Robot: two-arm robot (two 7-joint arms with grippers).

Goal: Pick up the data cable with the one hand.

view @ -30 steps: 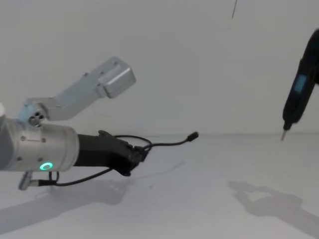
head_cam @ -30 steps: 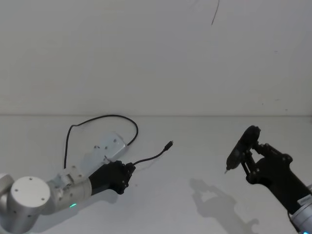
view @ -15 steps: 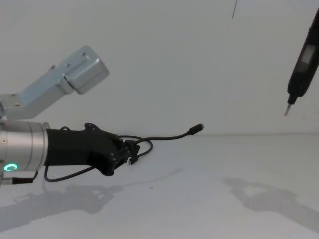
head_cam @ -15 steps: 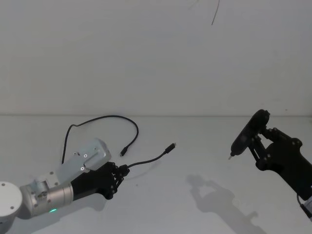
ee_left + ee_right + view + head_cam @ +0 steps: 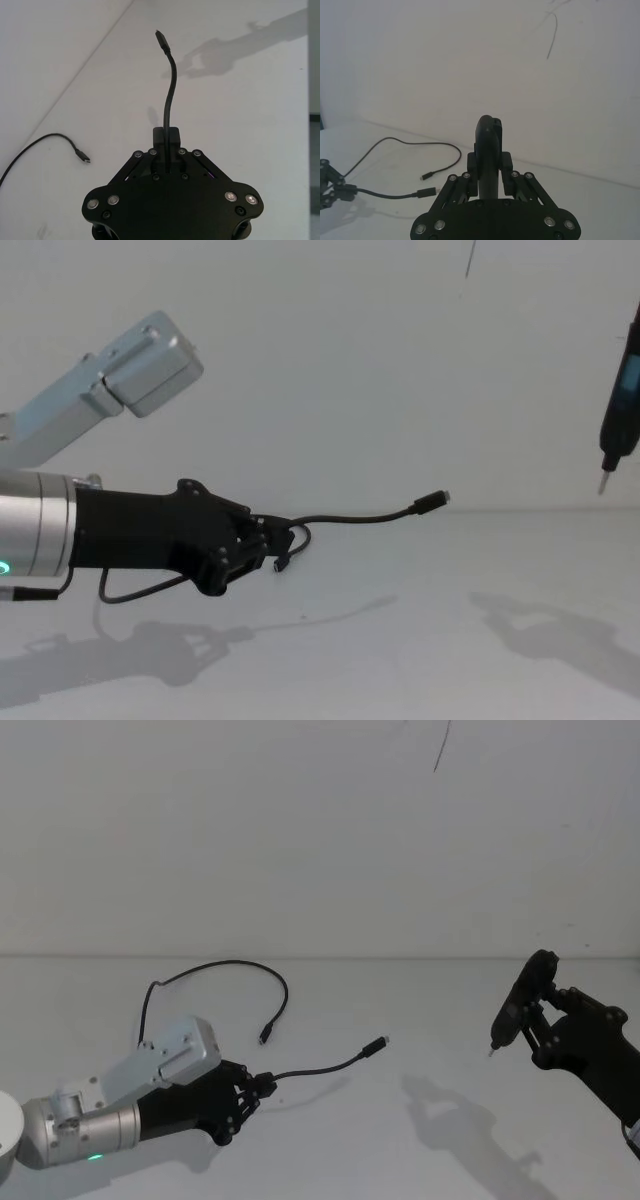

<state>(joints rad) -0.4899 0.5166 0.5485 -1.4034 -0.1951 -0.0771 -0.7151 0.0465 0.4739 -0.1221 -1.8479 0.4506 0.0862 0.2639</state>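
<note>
Grips the data cable [image 5: 325,1069] with the left gripper [image 5: 252,1085], low at the near left and just above the white table [image 5: 330,1150]. Keeps no gap there: fingers pressed together on the cord, which is clear also from the left wrist view. Carries the short free end forward and to the right in the air, up to a small plug [image 5: 376,1044], with a thin shadow on the table below. Has the rest of the cord behind the arm in a wide arc, down to the second plug [image 5: 265,1037]; cannot tell how it runs where the arm hides it. Holds a slim black pen-shaped tool [image 5: 540,975] clamped in the right gripper [image 5: 530,1025], raised at the right, tip down, well apart from the cable.
</note>
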